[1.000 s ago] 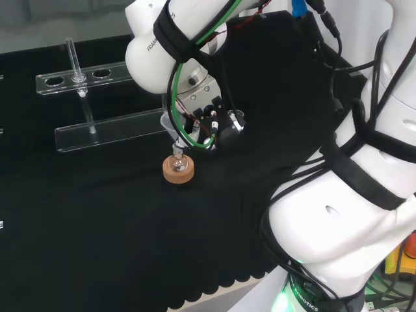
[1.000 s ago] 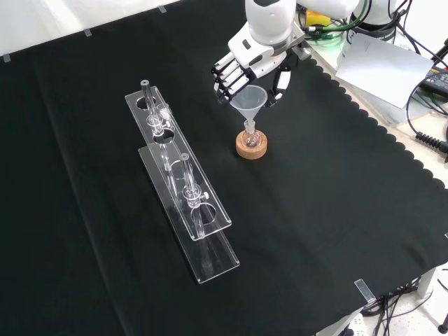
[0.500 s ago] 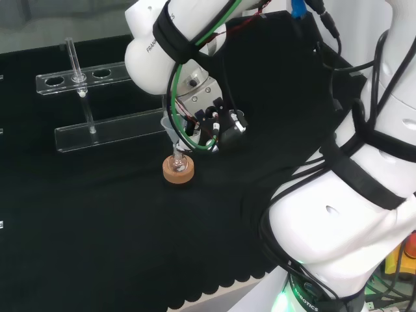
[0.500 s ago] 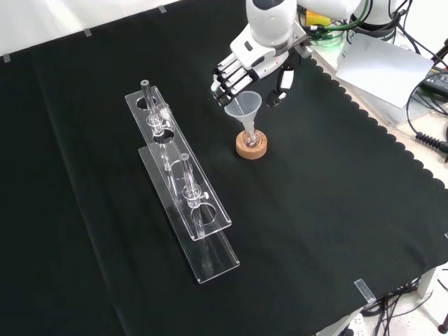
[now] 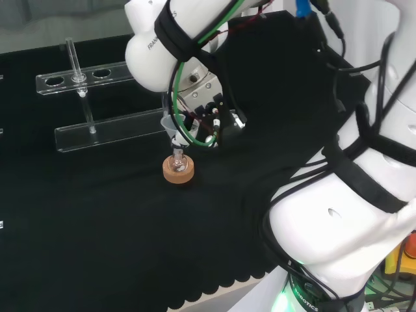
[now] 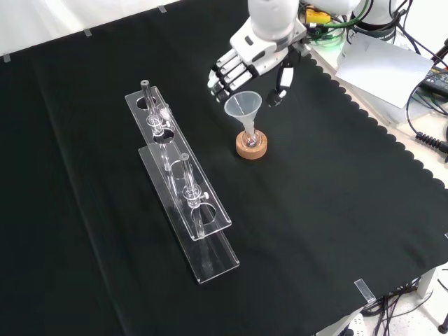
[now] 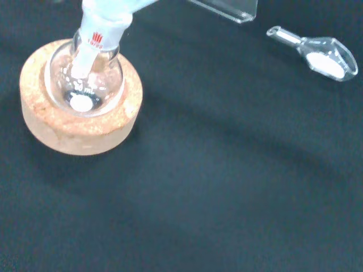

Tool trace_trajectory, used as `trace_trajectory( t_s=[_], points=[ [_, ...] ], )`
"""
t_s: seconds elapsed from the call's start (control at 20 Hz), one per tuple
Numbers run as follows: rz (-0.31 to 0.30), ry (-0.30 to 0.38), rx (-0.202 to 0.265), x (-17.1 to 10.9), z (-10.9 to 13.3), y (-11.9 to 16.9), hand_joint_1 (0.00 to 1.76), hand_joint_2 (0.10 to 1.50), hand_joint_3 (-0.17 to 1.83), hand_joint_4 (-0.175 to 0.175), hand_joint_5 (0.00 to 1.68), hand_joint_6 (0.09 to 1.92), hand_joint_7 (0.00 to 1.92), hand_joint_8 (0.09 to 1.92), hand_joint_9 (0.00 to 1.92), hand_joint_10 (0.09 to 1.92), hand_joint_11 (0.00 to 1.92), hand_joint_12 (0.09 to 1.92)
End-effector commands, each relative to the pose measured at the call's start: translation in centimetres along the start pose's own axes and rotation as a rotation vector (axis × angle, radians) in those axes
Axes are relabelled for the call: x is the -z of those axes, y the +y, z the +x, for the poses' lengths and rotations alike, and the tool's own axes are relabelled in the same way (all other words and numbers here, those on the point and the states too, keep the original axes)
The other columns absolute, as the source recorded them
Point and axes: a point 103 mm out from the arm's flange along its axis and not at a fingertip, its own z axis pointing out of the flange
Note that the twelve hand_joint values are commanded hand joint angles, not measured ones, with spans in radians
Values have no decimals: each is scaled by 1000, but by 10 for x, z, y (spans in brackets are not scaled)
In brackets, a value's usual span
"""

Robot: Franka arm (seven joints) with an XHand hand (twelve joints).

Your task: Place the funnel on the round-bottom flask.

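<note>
A clear funnel (image 6: pixel 243 108) stands with its stem in the neck of a small round-bottom flask (image 6: pixel 250 136). The flask rests on a cork ring (image 6: pixel 251 147). My hand (image 6: pixel 252 54) hovers just above and behind the funnel, open, with fingers (image 6: pixel 220 75) spread on one side and the thumb on the other, touching nothing. In the head view the funnel (image 5: pixel 170 124) leans slightly over the flask (image 5: pixel 177 160), with the hand (image 5: pixel 205 121) to its right. The wrist view looks down on the flask (image 7: pixel 85 85), the cork ring (image 7: pixel 74 139) and the funnel's stem (image 7: pixel 101 28).
A long clear rack (image 6: pixel 179 187) with test tubes stands left of the flask in the front view, and behind it in the head view (image 5: pixel 97 130). A small glass scoop (image 7: pixel 322 54) with white powder lies on the cloth near the cork ring.
The fingers were curled round the funnel's cone; they have spread. The funnel stays in the flask's neck.
</note>
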Motion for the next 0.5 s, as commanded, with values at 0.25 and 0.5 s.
trace_trajectory(
  t_s=[0.25, 0.5],
  points=[
    [-112, 90, -24, 23, -34, -29, 600, 725, 480, -41, 163, 87, 94, 87, 58, 693, 0, 1208],
    [-87, 163, -57, 19, -63, -29, 592, 722, 498, -45, 197, 87, 81, 325, 147, 702, 0, 1341]
  ],
)
